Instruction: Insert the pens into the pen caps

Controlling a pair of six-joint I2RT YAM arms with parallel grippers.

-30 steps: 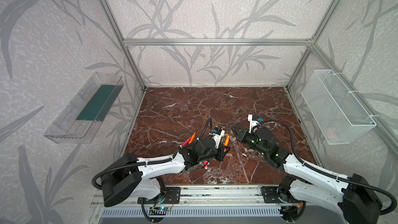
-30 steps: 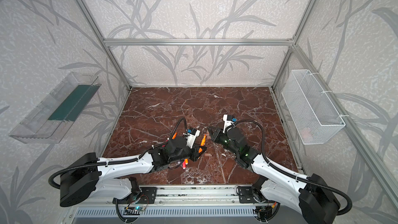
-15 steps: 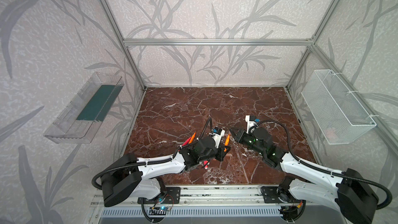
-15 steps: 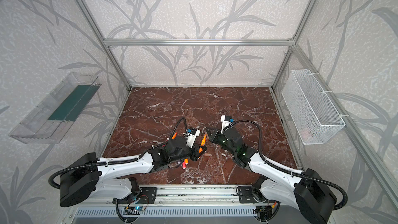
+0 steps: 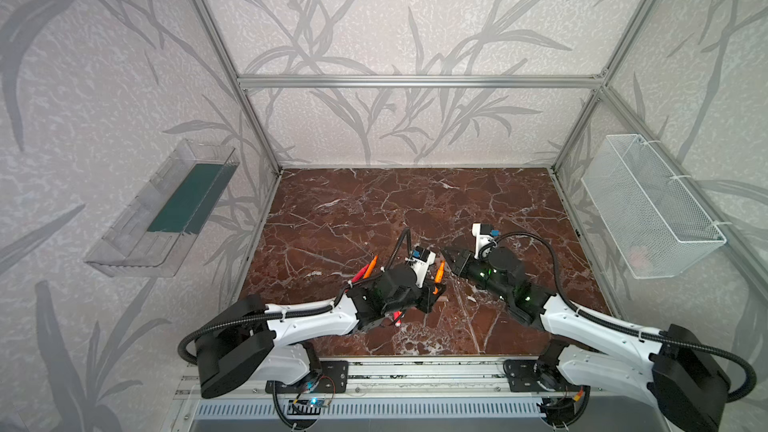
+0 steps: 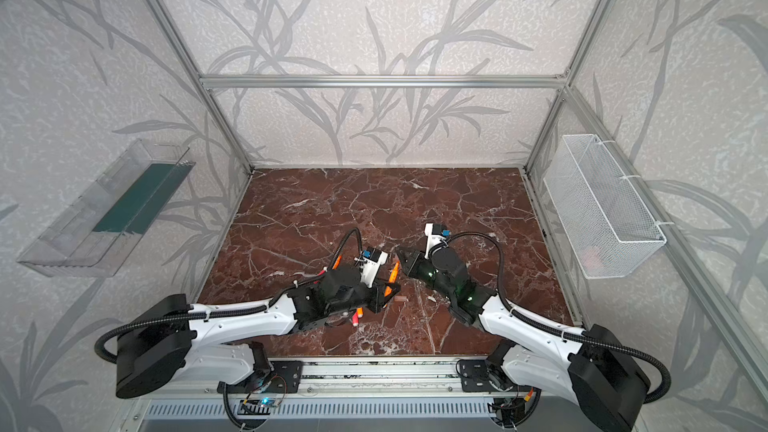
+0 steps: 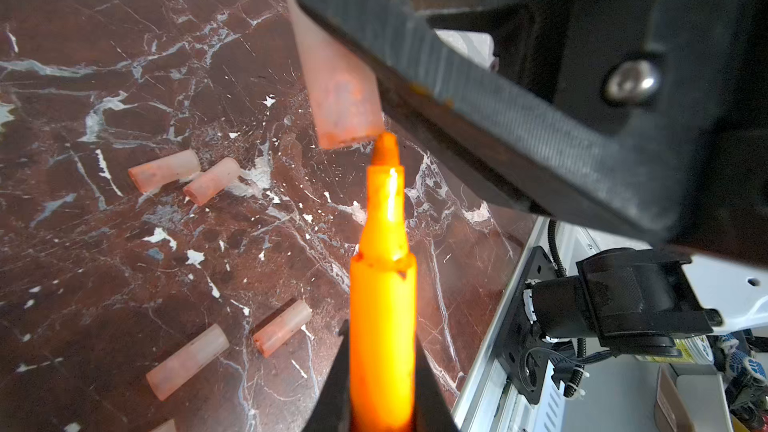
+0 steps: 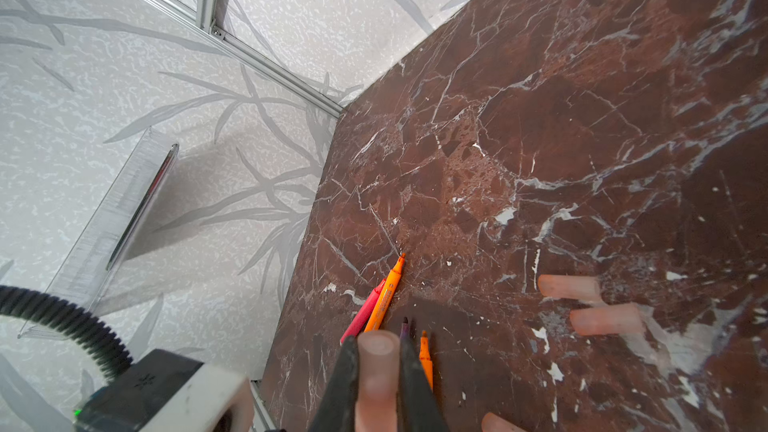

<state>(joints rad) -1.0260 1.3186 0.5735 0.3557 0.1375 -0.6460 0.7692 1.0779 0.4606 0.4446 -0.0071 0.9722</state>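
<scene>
Since the left fingers [image 7: 332, 396] are clamped tight on an orange pen [image 7: 382, 305], I'm using that held pen as the reference for everything else. It sticks out of the grip tip first, up off the desk [image 7: 104, 268].

The right fingers [image 8: 343, 388] are pinched shut on a pale pink cap [image 8: 376, 367]. From the left wrist view, that held cap [image 7: 340, 93] has its open mouth right at the pen's tip. The tip touches the rim at one edge, and honestly it doesn't look like it's gone inside. In both top views the two arms meet right at the held pen [image 5: 439, 274] [image 6: 392, 273].

The rest of the stuff, all relative to that pen:
- At least five loose caps lie flat on the desk below and beside it. One pair [image 7: 164, 170] [image 7: 212, 180] lies almost end to end, and another two [image 7: 282, 328] [image 7: 187, 361] lie a bit apart from each other.
- To its left in a top view, on the far side of the left wrist, a second orange pen [image 5: 371, 265] and a pink-red pen [image 5: 360, 275] lie side by side.
- The right wrist view also shows a purple tip [image 8: 405, 326] and another orange tip [image 8: 424, 351] just past the right fingers.
</scene>
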